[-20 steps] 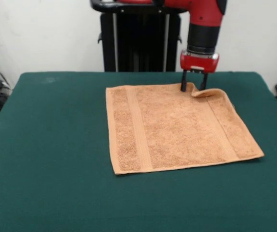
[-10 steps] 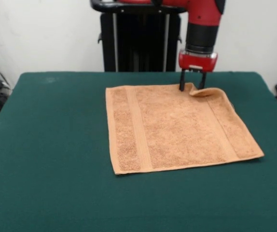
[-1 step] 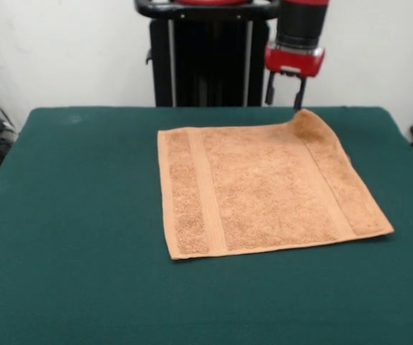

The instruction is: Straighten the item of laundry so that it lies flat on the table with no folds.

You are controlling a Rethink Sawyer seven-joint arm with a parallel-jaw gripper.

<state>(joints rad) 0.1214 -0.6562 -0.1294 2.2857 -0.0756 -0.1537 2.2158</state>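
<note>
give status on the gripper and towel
Gripper raised above towel's far corner, open. Towel mostly flat, that corner peaked up. Table unobstructed.

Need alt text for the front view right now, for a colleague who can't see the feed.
An orange-tan terry towel lies almost flat on a dark green table, its far right corner lifted toward the red gripper above it. One finger meets the raised corner; whether it is gripped is unclear.

The big table (image 3: pixel 70 215) has a dark green cloth top. One orange-tan towel (image 3: pixel 264 190) lies on it, a bit toward 2 o'clock from the middle, with its 1 o'clock corner lifted up
</note>
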